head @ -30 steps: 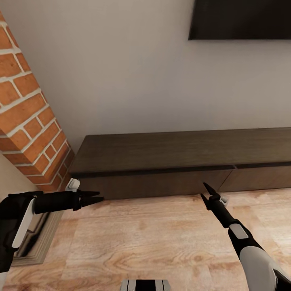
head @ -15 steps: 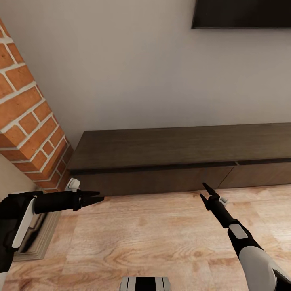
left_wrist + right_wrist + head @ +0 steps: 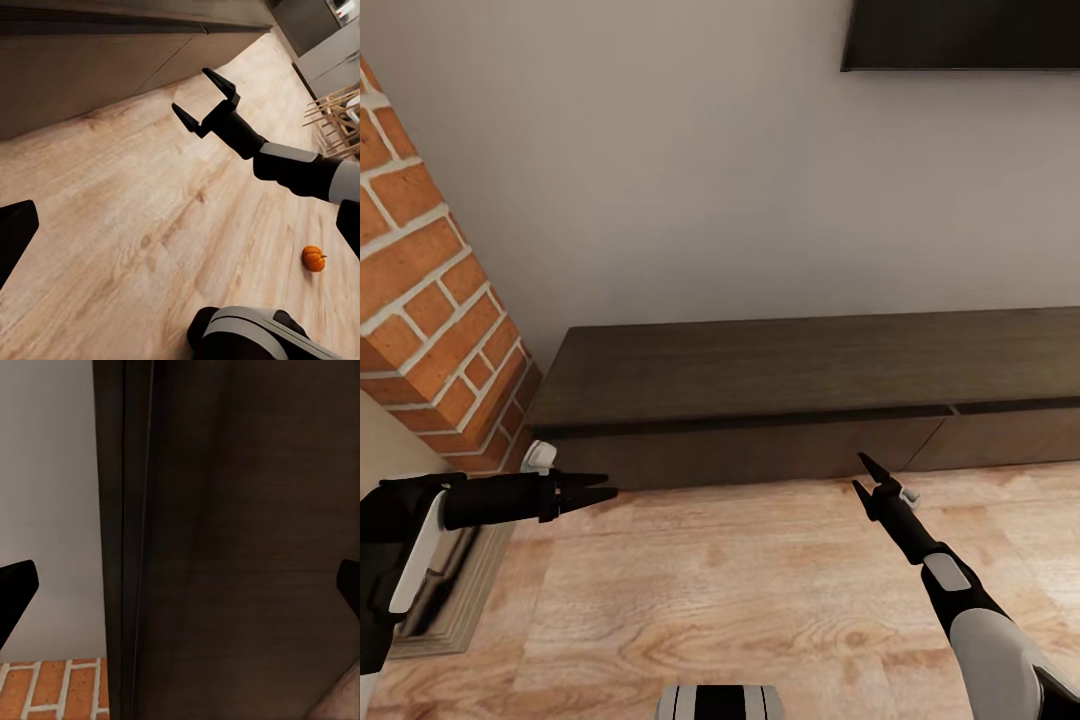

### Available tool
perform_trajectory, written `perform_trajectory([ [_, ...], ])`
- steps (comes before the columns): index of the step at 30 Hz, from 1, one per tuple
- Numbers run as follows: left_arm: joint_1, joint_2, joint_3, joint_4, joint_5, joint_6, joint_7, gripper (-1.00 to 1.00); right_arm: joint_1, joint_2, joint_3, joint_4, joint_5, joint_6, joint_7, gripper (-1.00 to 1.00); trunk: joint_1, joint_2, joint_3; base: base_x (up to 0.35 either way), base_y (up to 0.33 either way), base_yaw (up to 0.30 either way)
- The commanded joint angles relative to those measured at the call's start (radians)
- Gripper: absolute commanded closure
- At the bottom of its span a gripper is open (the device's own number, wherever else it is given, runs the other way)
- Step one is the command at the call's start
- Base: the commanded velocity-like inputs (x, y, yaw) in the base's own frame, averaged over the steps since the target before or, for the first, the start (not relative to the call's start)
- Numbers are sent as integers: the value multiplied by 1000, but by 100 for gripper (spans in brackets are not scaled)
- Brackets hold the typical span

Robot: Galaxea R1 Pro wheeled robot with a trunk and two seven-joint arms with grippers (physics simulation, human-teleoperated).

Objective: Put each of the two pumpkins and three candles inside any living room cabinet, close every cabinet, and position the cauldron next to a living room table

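Observation:
The long, low dark-brown cabinet (image 3: pixel 810 385) stands against the pale wall with its flat fronts closed. My left gripper (image 3: pixel 608 486) hangs open and empty over the wood floor, just before the cabinet's left end. My right gripper (image 3: pixel 861 473) (image 3: pixel 202 97) is open and empty too, held close in front of the cabinet's middle front; its camera faces the dark wood of the cabinet (image 3: pixel 247 547). One small orange pumpkin (image 3: pixel 313 258) lies on the floor behind my right arm, away from the cabinet. The candles and the cauldron are out of view.
A red brick column (image 3: pixel 420 300) rises at the left, with a framed floor edge (image 3: pixel 460 600) at its foot. A dark screen (image 3: pixel 960 35) hangs on the wall above the cabinet. Wooden chairs (image 3: pixel 337 112) stand farther off. My base (image 3: pixel 720 703) sits on the wood floor.
The whole picture has shifted a little, so the camera moved slightly. Both arms keep their pose and both grippers stay open.

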Motion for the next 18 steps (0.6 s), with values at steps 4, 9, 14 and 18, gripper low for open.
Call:
perform_trajectory([
  [4,-1,0,0,0,2,7,-5,-100,-1,1,-1,1,-4,8,0,-100,0,0,-1,76,106,0],
  [9,0,0,0,0,2,7,-6,-100,-1,2,0,2,-4,8,-1,-100,0,0,-1,23,31,0],
  [14,-1,0,0,0,2,7,-6,-100,-1,3,1,2,-4,8,-3,-100,0,0,-1,73,62,0],
  [18,-1,0,0,0,2,7,-6,-100,-1,1,0,2,-4,8,-3,-100,0,0,-1,34,27,0],
])
